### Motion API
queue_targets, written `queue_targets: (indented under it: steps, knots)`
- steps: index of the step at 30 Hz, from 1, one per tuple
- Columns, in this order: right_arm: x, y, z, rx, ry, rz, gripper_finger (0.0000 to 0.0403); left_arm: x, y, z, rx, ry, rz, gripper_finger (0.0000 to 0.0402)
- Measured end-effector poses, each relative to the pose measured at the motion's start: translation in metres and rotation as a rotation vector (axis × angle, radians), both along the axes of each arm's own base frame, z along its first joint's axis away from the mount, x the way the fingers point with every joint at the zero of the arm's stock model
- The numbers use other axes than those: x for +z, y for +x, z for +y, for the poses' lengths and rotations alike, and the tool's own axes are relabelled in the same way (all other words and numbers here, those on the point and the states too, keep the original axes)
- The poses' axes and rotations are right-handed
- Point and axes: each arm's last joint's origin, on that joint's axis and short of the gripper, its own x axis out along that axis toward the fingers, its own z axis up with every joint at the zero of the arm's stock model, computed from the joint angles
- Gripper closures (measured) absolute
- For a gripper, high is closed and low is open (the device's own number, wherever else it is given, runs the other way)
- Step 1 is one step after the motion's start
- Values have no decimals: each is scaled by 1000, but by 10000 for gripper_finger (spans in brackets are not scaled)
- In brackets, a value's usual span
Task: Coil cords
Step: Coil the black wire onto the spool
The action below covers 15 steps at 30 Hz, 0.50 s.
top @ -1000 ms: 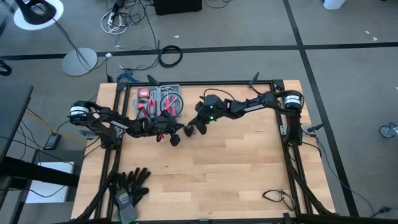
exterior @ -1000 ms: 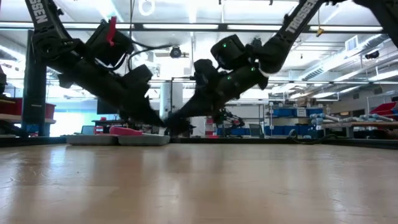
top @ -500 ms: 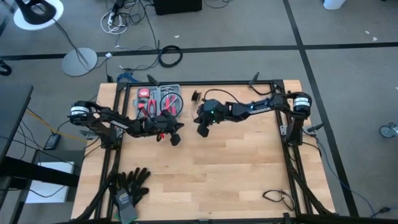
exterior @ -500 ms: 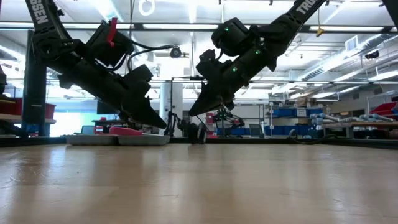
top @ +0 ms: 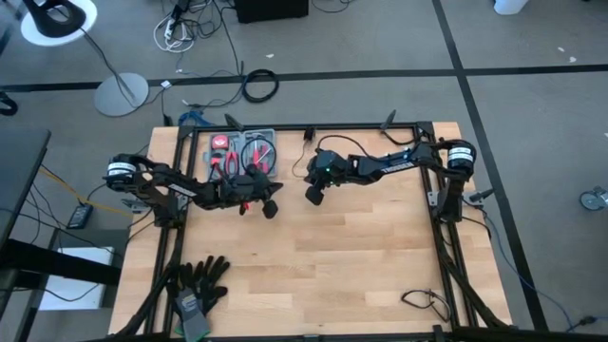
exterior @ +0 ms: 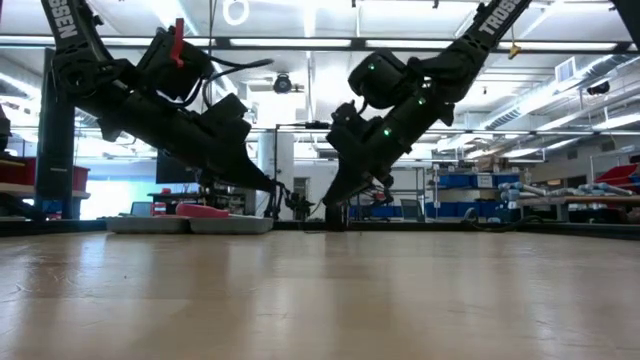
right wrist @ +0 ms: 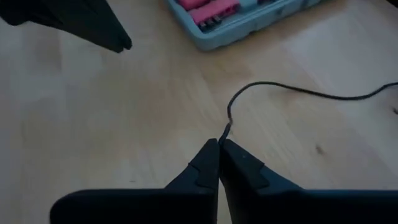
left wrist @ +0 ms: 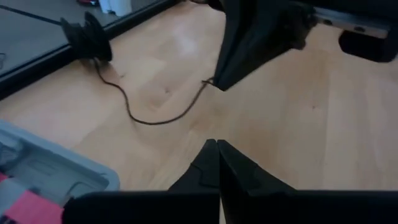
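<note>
Right claw [right wrist: 220,144] pinches the cord [right wrist: 292,91] end on the table [top: 361,256]; left claw [left wrist: 214,149] closed, empty.

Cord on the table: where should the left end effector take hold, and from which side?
Probably take the cord at its slack bend, coming straight down: it lies flat between the puck and the right end effector pinching its end.
</note>
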Motion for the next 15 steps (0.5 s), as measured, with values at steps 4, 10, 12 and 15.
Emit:
queue_targets:
  steps: [4, 10, 12, 15]
  knots:
    - [-4, -3, -2, -28, 27, -8, 375, 0, 0, 2, 33, 5, -5, 387]
    - [-6, -6, -2, -36, 32, -19, 362, 5, 0, 17, 101, -13, -50, 329]
    - [-7, -6, -2, -35, 32, -18, 362, 10, 3, 25, 136, -29, -77, 305]
    - [-7, -6, -2, -40, 27, -18, 363, 17, 9, 40, 173, -85, -72, 275]
